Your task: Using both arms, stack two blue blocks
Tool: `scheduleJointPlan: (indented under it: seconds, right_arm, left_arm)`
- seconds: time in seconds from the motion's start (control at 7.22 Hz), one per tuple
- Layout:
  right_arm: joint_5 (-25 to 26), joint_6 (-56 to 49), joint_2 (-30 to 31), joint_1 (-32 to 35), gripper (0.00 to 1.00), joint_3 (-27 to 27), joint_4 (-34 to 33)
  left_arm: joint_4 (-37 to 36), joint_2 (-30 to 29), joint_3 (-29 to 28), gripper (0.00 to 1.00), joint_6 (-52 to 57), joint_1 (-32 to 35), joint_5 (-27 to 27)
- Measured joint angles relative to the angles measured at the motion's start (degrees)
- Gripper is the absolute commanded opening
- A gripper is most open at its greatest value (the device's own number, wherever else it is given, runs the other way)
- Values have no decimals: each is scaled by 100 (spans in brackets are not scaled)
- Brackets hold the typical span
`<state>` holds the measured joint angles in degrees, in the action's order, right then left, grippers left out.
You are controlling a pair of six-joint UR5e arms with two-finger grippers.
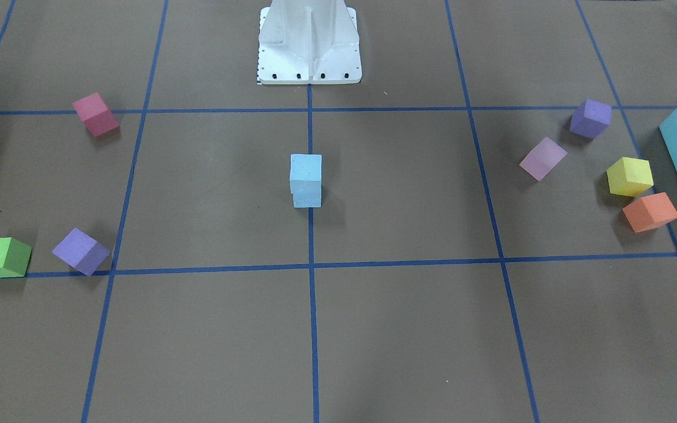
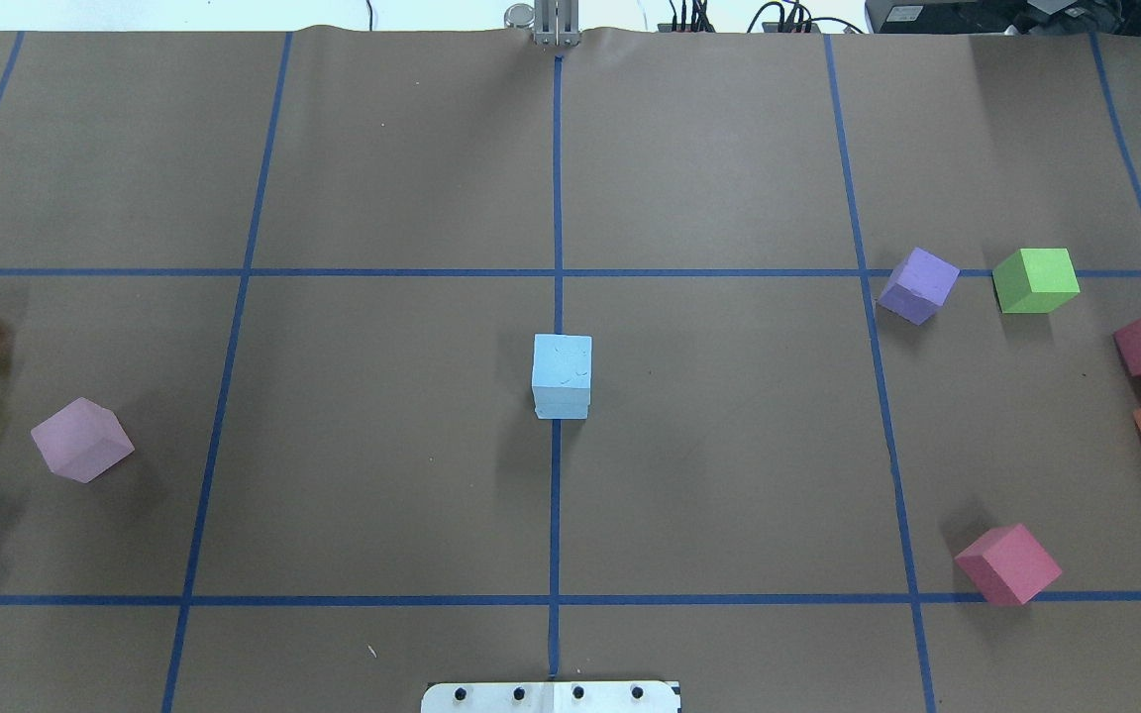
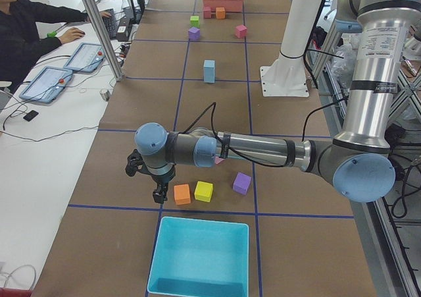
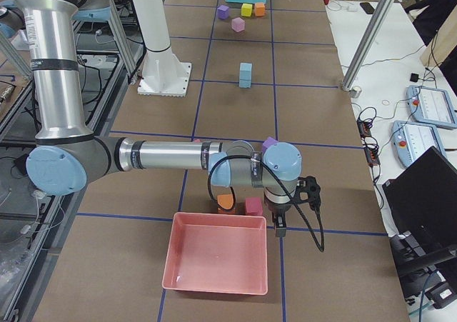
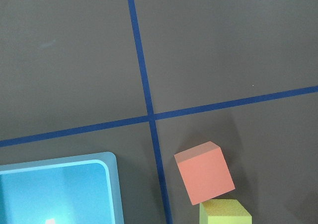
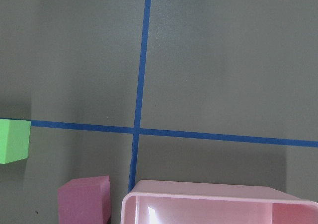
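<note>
The two small sky-blue matte foam cubes (image 1: 306, 181) stand stacked, edges nearly flush, at the middle of the brown paper surface (image 1: 409, 329), well apart from both arms. They look light, soft and slightly grippy, so a gentle pinch across two opposite flat sides at mid-height should hold one without denting it; no label or writing shows on them. The left gripper (image 3: 160, 195) hangs beside an orange foam cube (image 3: 182, 193) and the right gripper (image 4: 278, 225) by a pink plastic tray (image 4: 214, 288), each holding nothing but seen only side-on, so I cannot tell how far either is open.
</note>
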<state>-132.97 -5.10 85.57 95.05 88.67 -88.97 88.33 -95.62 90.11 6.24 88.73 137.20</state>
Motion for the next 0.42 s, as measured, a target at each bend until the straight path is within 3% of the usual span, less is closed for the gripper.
scheduleJointPlan:
  seconds: [0.42]
  right_arm:
    - [-1, 0, 4, 4, 100, 41, -15]
  left_arm:
    - [0, 0, -2, 98, 0, -2, 0]
